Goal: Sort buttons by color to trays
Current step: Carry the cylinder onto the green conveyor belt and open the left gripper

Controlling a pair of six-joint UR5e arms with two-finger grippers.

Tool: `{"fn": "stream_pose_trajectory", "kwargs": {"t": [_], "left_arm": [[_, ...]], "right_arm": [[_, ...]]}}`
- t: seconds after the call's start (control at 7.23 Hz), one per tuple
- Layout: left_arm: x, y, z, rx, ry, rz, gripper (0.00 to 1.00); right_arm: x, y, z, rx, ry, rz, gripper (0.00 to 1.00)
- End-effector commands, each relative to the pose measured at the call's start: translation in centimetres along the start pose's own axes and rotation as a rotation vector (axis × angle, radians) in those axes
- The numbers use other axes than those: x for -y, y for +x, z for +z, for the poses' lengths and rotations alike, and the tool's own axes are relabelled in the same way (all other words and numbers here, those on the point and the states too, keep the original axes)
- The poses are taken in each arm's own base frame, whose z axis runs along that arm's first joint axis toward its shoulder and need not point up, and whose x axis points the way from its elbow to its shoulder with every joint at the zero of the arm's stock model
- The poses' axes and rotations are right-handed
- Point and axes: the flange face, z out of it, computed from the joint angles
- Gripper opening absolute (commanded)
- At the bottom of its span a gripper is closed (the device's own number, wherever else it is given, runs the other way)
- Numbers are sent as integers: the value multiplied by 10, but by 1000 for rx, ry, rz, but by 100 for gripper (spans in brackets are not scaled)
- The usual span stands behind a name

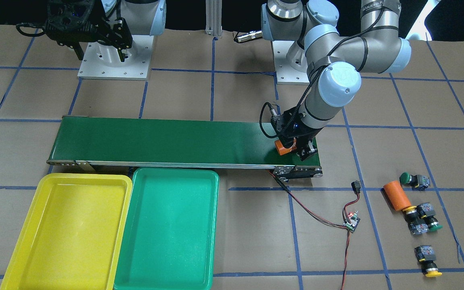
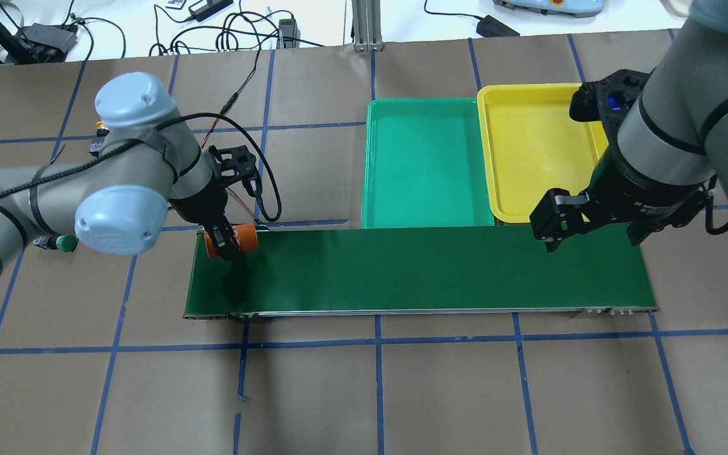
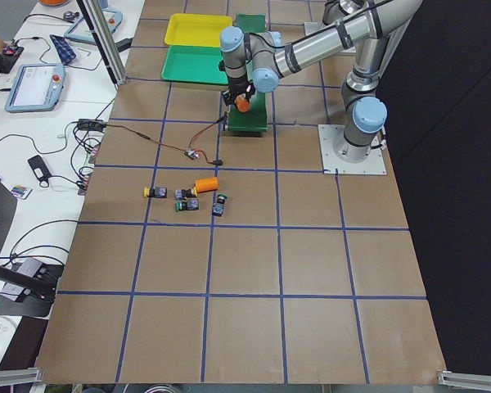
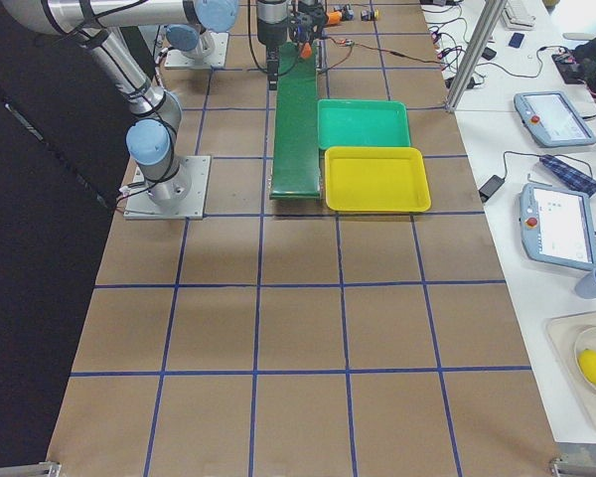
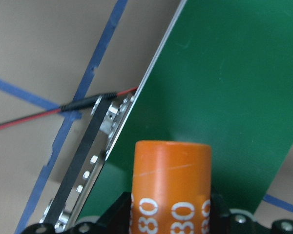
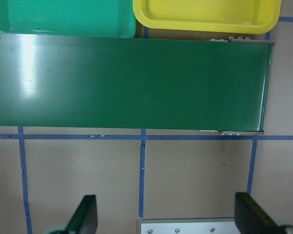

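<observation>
While left gripper (image 1: 301,150) pinched orange cylinder (image 1: 283,148) at right end of conveyor belt (image 1: 155,139), front view, buttons (image 1: 424,210) lay lower right, trays (image 1: 87,176) lower left; right gripper (image 2: 593,239) hung spread. You needed low, flat release: cylinder likely to roll.

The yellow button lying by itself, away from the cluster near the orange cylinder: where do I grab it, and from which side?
Take the lone yellow button by its boxy black-grey body, not the cap. It lies on its side with open paper around it, cap pointing away from the robot. So come straight down from above and close across the body's flat sides. The rounded cap would likely slip.
</observation>
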Motion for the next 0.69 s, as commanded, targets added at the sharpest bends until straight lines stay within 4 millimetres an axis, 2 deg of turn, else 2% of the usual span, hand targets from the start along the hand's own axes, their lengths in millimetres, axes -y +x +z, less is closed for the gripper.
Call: {"fn": "stream_pose_trajectory", "kwargs": {"t": [0.0, 0.14, 0.28, 0.42, 0.55], "left_arm": [[-1, 12, 2, 11, 44, -51, 64], [-1, 12, -4, 15, 63, -111, 85], [-4, 5, -16, 38, 75, -123, 95], [-6, -5, -38, 85, 81, -142, 100], [-19, -36, -66, 131, 100, -191, 100]], "right_arm": [[1, 4, -1, 1, 6, 10, 100], [1, 5, -2, 1, 9, 14, 100], [1, 6, -1, -2, 6, 17, 100], [4, 10, 2, -1, -7, 25, 100], [5, 22, 2, -3, -10, 52, 100]]}}
